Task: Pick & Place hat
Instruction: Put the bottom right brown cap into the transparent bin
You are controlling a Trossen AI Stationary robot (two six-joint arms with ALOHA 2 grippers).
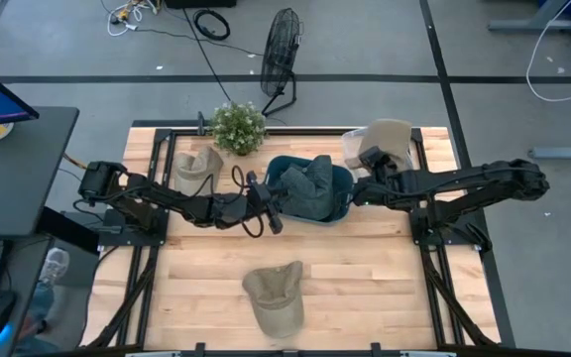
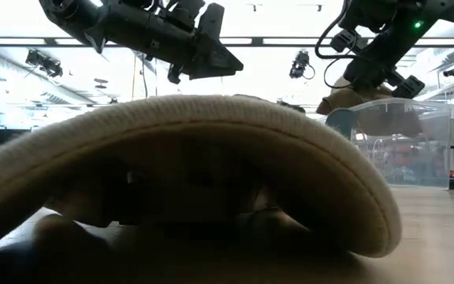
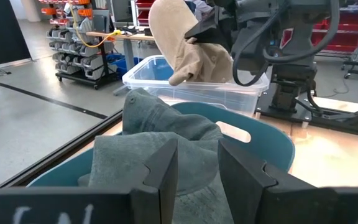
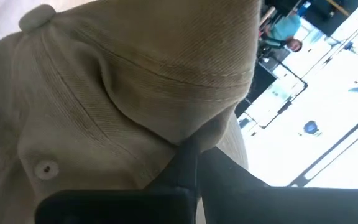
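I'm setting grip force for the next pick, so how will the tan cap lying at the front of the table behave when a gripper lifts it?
The tan cap will probably flop: its crown lies collapsed on the wood. The similar cap in the right gripper hangs in folds. Its brim holds a firm curve, so it looks the stiffer part. Being cloth, it seems light and unlikely to roll.

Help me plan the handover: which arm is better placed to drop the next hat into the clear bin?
Right. The right gripper is shut on a tan hat, hanging over the clear bin. The left gripper is open, over the grey hat in the blue tub.
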